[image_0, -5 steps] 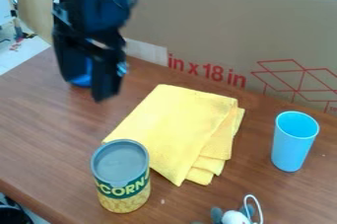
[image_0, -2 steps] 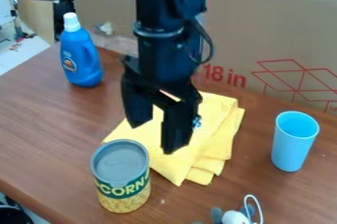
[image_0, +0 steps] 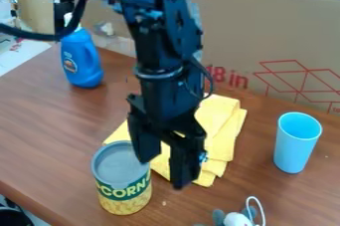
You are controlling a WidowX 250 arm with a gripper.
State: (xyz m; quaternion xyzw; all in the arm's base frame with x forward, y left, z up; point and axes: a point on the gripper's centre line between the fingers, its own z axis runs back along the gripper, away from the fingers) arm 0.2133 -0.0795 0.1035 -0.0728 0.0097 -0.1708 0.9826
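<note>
Gripper (image_0: 160, 173): across from the upper left, now lowered close to the can
Jaws: parted, grasping nothing
Corn can (image_0: 124, 190): upright, near the table's (image_0: 40, 120) lower-left edge
Yellow cloth (image_0: 222, 120): folded, partly behind the gripper
Upshot: the can appears nearly within reach

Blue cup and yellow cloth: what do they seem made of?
The blue cup looks like smooth plastic, judging by its even colour and soft sheen. The yellow cloth seems a matte woven fabric, perhaps microfibre, given its soft folds.
</note>
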